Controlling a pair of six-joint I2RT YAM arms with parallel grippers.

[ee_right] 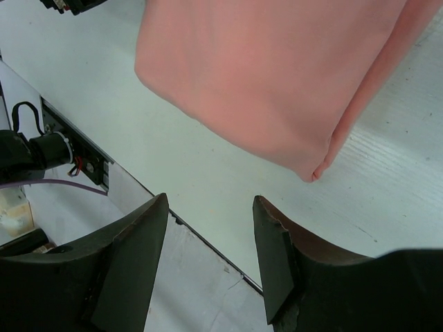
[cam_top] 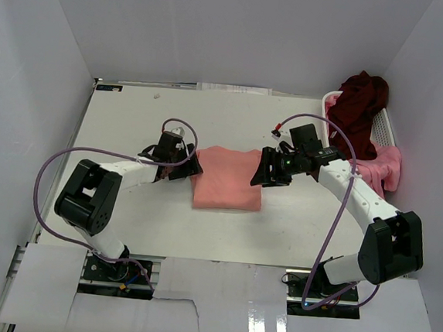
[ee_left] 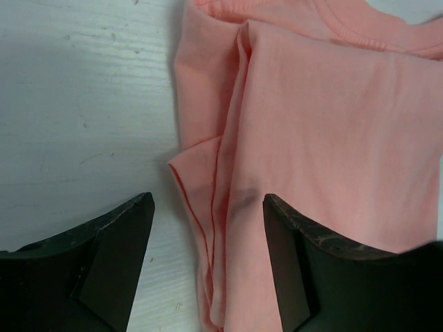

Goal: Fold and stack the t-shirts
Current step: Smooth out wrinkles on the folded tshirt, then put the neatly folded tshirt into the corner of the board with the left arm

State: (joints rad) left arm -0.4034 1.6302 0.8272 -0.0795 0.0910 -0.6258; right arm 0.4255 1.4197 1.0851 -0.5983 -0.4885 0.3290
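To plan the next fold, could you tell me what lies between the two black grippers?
The folded salmon-pink cloth t-shirt lies between the left gripper and right gripper, seen in the top view.

The salmon-pink t-shirt (cam_top: 227, 188) is soft matt cloth; worktop (cam_top: 132, 119) matt white, faintly grained; left tool (ee_left: 208, 199) scuffed dull black.

No legible text or labels anywhere

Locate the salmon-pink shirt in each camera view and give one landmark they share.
Top external: salmon-pink shirt folded at the centre of the white table.
Left wrist: shirt fills the right half, edge between open left fingers.
Right wrist: shirt in upper middle, corner above open right fingers.
Shared landmark: the white table under it.
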